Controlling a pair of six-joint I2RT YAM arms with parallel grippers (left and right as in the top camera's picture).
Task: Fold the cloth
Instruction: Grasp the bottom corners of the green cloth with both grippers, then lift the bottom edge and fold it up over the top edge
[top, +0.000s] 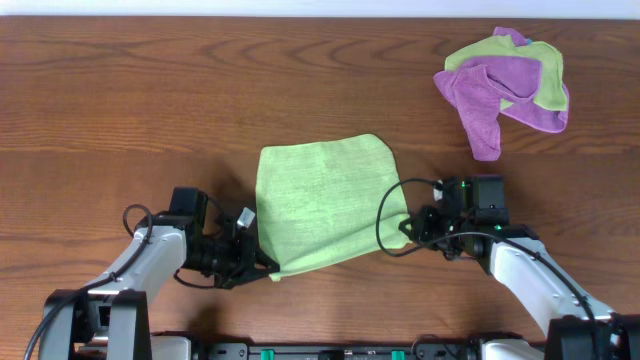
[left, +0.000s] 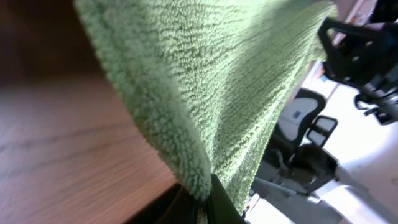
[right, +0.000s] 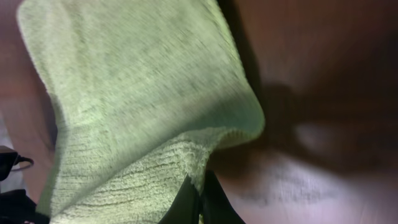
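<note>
Green terry cloth (top: 325, 200), one item, at the centre of the wooden counter (top: 120, 100); far edge lies flat, near edge is lifted. Left gripper (top: 258, 260) is clamped on the near-left corner and right gripper (top: 410, 226) on the near-right corner. The fold looks barely begun: corners are gripped, but the near edge is not yet carried over to the far edge.

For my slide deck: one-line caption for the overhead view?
Left hand and right hand pinch near corners of the green cloth; crumpled purple and green cloths lie far right.
</note>
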